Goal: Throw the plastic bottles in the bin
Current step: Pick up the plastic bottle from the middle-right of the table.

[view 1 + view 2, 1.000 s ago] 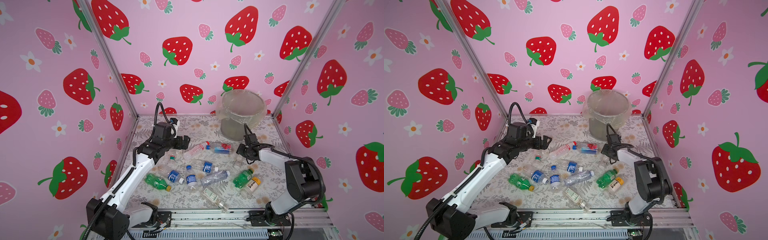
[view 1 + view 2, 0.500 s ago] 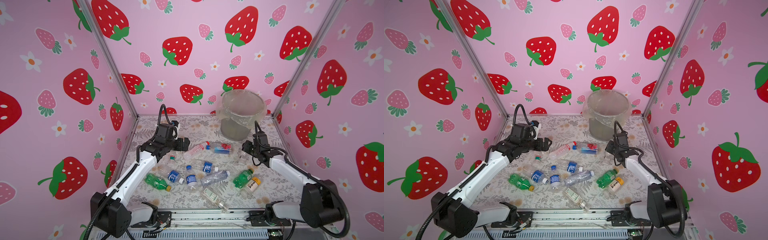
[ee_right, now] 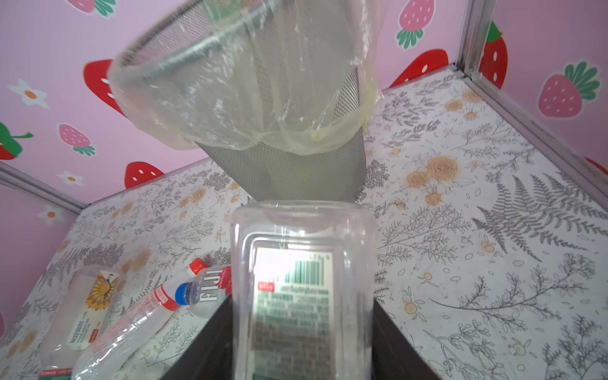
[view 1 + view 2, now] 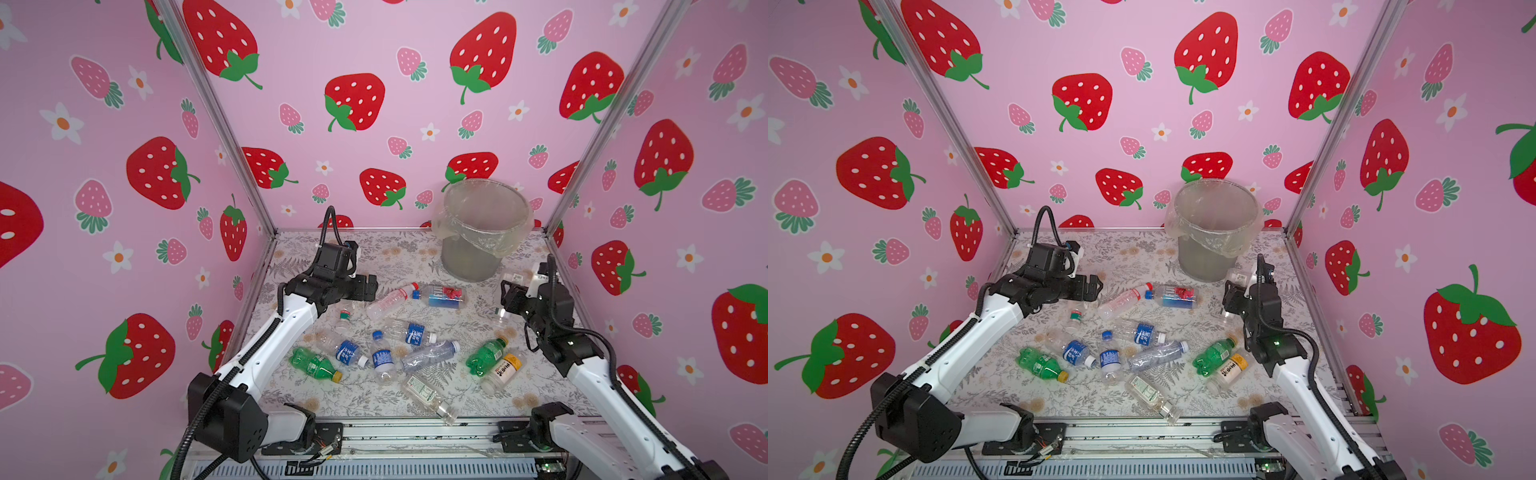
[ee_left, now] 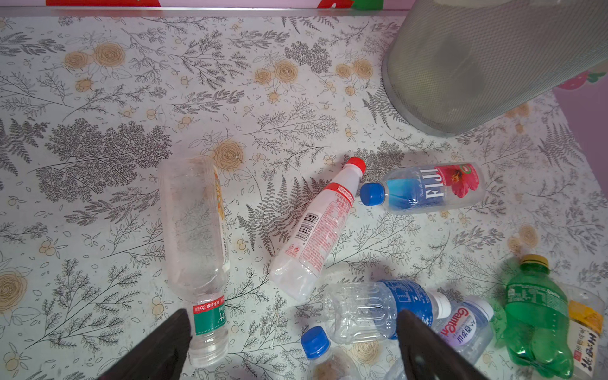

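**One bottle in hand, nearly all the rest on the table**

We judge the task barely begun. The right pincer is clamped on a clear bottle with a white label. It holds the bottle off the table, just in front of the bin and below its rim. The left pincer hangs with its jaws wide apart and nothing between them, above the far left edge of the scatter.

Close to a dozen plastic bottles lie on their sides across the middle of the table, well short of the bin. Among them are two green ones, a red-capped one and several with blue labels. All of these are left to carry over, the held one first.

Much is unclear to us. The liner and the mesh veil the inside of the bin, so we cannot tell whether any bottle is in it. The held bottle's label is blurred, and its cap end is hidden between the jaws. In both top views the right arm covers part of the table beneath it, where a faint clear shape may be another bottle. The left wrist view cuts off several bottles at its edge.
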